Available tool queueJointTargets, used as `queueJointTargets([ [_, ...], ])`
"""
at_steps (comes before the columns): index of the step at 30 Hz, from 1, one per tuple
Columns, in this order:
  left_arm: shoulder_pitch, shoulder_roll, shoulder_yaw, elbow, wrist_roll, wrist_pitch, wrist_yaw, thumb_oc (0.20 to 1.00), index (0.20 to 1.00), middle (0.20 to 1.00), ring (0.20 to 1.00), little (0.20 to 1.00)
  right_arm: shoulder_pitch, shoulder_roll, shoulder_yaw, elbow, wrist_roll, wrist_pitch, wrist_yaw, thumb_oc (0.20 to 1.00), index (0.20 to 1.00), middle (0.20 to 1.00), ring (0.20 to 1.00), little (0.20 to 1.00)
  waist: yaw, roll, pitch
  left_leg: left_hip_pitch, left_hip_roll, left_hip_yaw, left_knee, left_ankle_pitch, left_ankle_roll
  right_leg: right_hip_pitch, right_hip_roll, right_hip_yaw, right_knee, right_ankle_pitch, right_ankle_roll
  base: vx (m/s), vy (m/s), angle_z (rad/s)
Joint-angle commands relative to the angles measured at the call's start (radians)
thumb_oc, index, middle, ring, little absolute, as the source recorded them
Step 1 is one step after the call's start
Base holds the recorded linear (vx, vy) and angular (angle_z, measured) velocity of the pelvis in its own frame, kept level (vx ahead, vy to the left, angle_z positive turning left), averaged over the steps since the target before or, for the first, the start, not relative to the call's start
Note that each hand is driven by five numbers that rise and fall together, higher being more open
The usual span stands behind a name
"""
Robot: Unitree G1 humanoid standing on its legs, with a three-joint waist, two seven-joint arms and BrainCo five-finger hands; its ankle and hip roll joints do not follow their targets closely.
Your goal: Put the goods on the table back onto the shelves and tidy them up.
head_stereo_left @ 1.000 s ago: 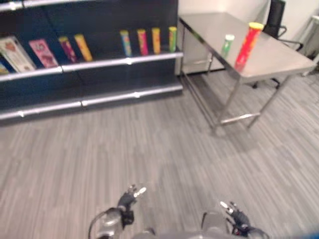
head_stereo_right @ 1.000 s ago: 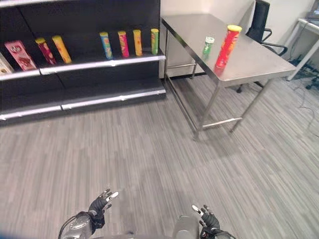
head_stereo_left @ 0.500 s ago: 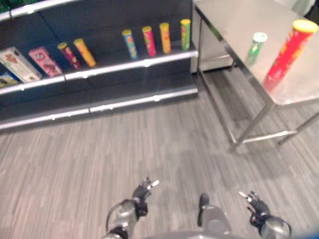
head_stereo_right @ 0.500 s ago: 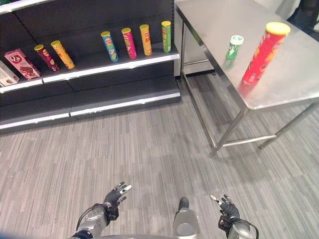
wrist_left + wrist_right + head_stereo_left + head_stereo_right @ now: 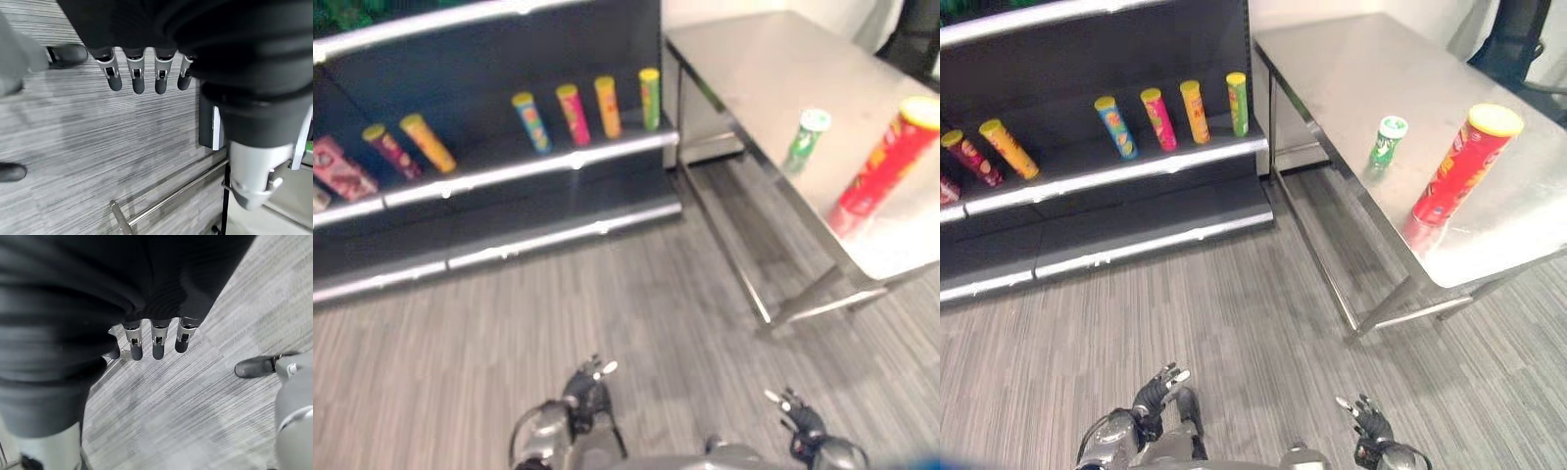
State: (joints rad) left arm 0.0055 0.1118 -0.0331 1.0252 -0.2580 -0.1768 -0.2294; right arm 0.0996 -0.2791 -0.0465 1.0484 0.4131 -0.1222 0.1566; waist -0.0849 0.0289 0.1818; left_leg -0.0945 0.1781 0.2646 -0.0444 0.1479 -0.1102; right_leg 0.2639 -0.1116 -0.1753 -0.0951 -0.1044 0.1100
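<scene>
**Goods on table, both hands empty over floor**

Goods sit on the steel table: a tall red chip can with yellow lid upright near the near edge, and a small green can upright beside it, further in, the two apart. Left hand fingers straight, relaxed, holding nothing, above grey striped floor. Right hand fingers likewise straight, empty, over floor. Both hands low, well apart from the table and the shelves. Dark shelf unit stands left of the table, touching or just beside its end. On its shelf: four upright tubes in a row, blue, pink, orange, green. Further left two leaning tubes, dark red and yellow. Pink box at the far left. Lower shelf bare.
</scene>
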Motion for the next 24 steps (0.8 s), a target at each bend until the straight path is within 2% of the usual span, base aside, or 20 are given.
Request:
queueJointTargets([
  [1,-0.041,0.027,-0.009,-0.066,0.0,-0.038,-0.002,1.0,1.0,1.0,1.0,1.0,-0.037,-0.023,-0.001,-0.02,-0.007,-0.034,0.0,1.0,1.0,1.0,1.0,1.0,0.031,-0.026,0.009,0.073,0.0,0.042,-0.043,0.06,-0.068,-0.094,0.045,0.01,0.008,0.125,-0.013,0.16,0.054,-0.65],
  [4,-0.044,0.036,-0.004,-0.065,0.004,-0.038,0.007,1.0,1.0,1.0,1.0,1.0,-0.036,-0.016,-0.022,-0.004,0.006,-0.038,-0.011,1.0,1.0,1.0,1.0,1.0,0.028,-0.035,-0.016,0.085,-0.012,0.076,-0.043,0.038,-0.06,-0.096,0.042,0.019,0.008,0.119,-0.007,0.2,0.117,-0.53],
  [5,-0.048,0.041,0.011,-0.068,-0.001,-0.04,0.011,1.0,1.0,1.0,1.0,1.0,-0.036,-0.009,-0.03,0.004,0.008,-0.035,-0.008,1.0,1.0,1.0,1.0,1.0,0.033,-0.044,-0.028,0.096,-0.026,0.095,-0.043,0.019,-0.041,-0.089,0.032,0.013,0.014,0.115,0.004,0.13,0.111,-0.2],
  [7,-0.05,0.049,0.022,-0.092,-0.008,-0.039,0.017,1.0,1.0,1.0,1.0,1.0,-0.04,-0.007,-0.017,-0.002,-0.007,-0.031,-0.008,1.0,1.0,1.0,1.0,1.0,0.051,-0.05,-0.025,0.115,-0.042,0.128,-0.043,-0.018,0.0,-0.155,0.0,0.007,0.171,0.103,0.027,0.1,0.148,-0.34],
  [9,-0.062,0.057,0.027,-0.097,-0.022,-0.038,0.023,1.0,1.0,1.0,1.0,1.0,-0.054,-0.01,-0.016,-0.018,-0.005,-0.036,-0.011,1.0,1.0,1.0,1.0,1.0,0.05,-0.056,0.003,0.153,-0.056,0.151,-0.043,-0.045,0.032,-0.276,-0.042,0.013,0.374,0.174,0.095,0.03,0.131,-0.78],
  [10,-0.069,0.063,0.027,-0.098,-0.02,-0.035,0.028,1.0,1.0,1.0,1.0,1.0,-0.057,-0.008,-0.016,-0.032,-0.008,-0.037,-0.013,1.0,1.0,1.0,1.0,1.0,0.04,-0.056,0.021,0.166,-0.058,0.152,-0.043,-0.049,0.038,-0.313,-0.051,0.025,0.448,0.188,0.114,0.02,0.107,-0.56],
  [11,-0.077,0.066,0.03,-0.096,-0.019,-0.032,0.029,1.0,1.0,1.0,1.0,1.0,-0.056,-0.001,-0.019,-0.048,-0.007,-0.034,-0.016,1.0,1.0,1.0,1.0,1.0,0.038,-0.054,0.028,0.174,-0.057,0.148,-0.043,-0.059,0.043,-0.353,-0.073,0.013,0.501,0.193,0.109,0.08,0.083,-0.05],
  [12,-0.084,0.064,0.036,-0.087,-0.01,-0.028,0.03,1.0,1.0,1.0,1.0,1.0,-0.052,0.008,-0.025,-0.049,-0.01,-0.03,-0.019,1.0,1.0,1.0,1.0,1.0,0.04,-0.057,0.027,0.185,-0.063,0.155,-0.043,-0.076,0.042,-0.364,-0.116,-0.014,0.48,0.214,0.1,0.11,0.046,0.17],
  [13,-0.088,0.063,0.037,-0.084,-0.009,-0.026,0.029,1.0,1.0,1.0,1.0,1.0,-0.048,0.01,-0.026,-0.05,-0.012,-0.028,-0.019,1.0,1.0,1.0,1.0,1.0,0.038,-0.057,0.027,0.191,-0.067,0.154,-0.043,-0.081,0.041,-0.366,-0.136,-0.029,0.464,0.217,0.097,0.15,-0.013,0.29],
  [14,-0.096,0.06,0.038,-0.083,-0.009,-0.024,0.027,1.0,1.0,1.0,1.0,1.0,-0.043,0.011,-0.028,-0.053,-0.022,-0.022,-0.025,1.0,1.0,1.0,1.0,1.0,0.032,-0.057,0.027,0.194,-0.066,0.149,-0.043,-0.087,0.033,-0.365,-0.167,-0.052,0.401,0.224,0.089,0.14,-0.062,0.17],
  [15,-0.102,0.06,0.035,-0.081,-0.005,-0.024,0.026,1.0,1.0,1.0,1.0,1.0,-0.037,0.008,-0.034,-0.053,-0.027,-0.02,-0.027,1.0,1.0,1.0,1.0,1.0,0.021,-0.056,0.026,0.194,-0.066,0.138,-0.043,-0.091,0.024,-0.358,-0.175,-0.054,0.326,0.23,0.084,0.2,-0.125,0.19],
  [16,-0.109,0.065,0.021,-0.077,0.0,-0.026,0.026,1.0,1.0,1.0,1.0,1.0,-0.031,0.002,-0.037,-0.05,-0.033,-0.019,-0.028,1.0,1.0,1.0,1.0,1.0,0.006,-0.064,0.019,0.194,-0.073,0.124,-0.043,-0.1,0.013,-0.363,-0.178,-0.017,0.198,0.246,0.089,0.18,-0.136,0.26],
  [17,-0.11,0.071,0.02,-0.078,0.001,-0.028,0.025,1.0,1.0,1.0,1.0,1.0,-0.023,0.001,-0.038,-0.048,-0.034,-0.018,-0.029,1.0,1.0,1.0,1.0,1.0,-0.002,-0.071,0.015,0.195,-0.074,0.118,-0.043,-0.107,0.007,-0.362,-0.177,0.01,0.125,0.261,0.095,0.13,-0.102,0.31],
  [19,-0.112,0.074,0.017,-0.08,0.008,-0.031,0.025,1.0,1.0,1.0,1.0,1.0,-0.017,-0.002,-0.038,-0.044,-0.039,-0.018,-0.025,1.0,1.0,1.0,1.0,1.0,-0.006,-0.076,0.009,0.2,-0.075,0.113,-0.043,-0.115,0.004,-0.349,-0.172,0.028,0.1,0.266,0.1,0.09,-0.066,0.32],
  [21,-0.102,0.074,0.019,-0.064,0.02,-0.033,0.019,1.0,1.0,1.0,1.0,1.0,0.009,0.005,-0.039,-0.026,-0.042,-0.015,-0.02,1.0,1.0,1.0,1.0,1.0,0.001,-0.091,-0.015,0.213,-0.08,0.117,-0.043,-0.121,-0.001,-0.32,-0.181,-0.007,0.091,0.274,0.104,0.12,-0.097,0.54],
  [23,-0.102,0.073,0.016,-0.063,0.019,-0.031,0.016,1.0,1.0,1.0,1.0,1.0,0.013,-0.003,-0.042,-0.016,-0.042,-0.016,-0.02,1.0,1.0,1.0,1.0,1.0,-0.004,-0.09,-0.021,0.211,-0.077,0.112,-0.043,-0.114,-0.005,-0.31,-0.172,-0.005,0.078,0.285,0.103,0.06,-0.094,0.41],
  [24,-0.097,0.076,0.012,-0.056,0.02,-0.029,0.005,1.0,1.0,1.0,1.0,1.0,0.021,-0.01,-0.057,-0.006,-0.042,-0.011,-0.026,1.0,1.0,1.0,1.0,1.0,-0.013,-0.084,-0.031,0.211,-0.07,0.109,-0.043,-0.107,-0.01,-0.288,-0.157,-0.029,0.053,0.278,0.098,0.08,-0.113,-0.01],
])
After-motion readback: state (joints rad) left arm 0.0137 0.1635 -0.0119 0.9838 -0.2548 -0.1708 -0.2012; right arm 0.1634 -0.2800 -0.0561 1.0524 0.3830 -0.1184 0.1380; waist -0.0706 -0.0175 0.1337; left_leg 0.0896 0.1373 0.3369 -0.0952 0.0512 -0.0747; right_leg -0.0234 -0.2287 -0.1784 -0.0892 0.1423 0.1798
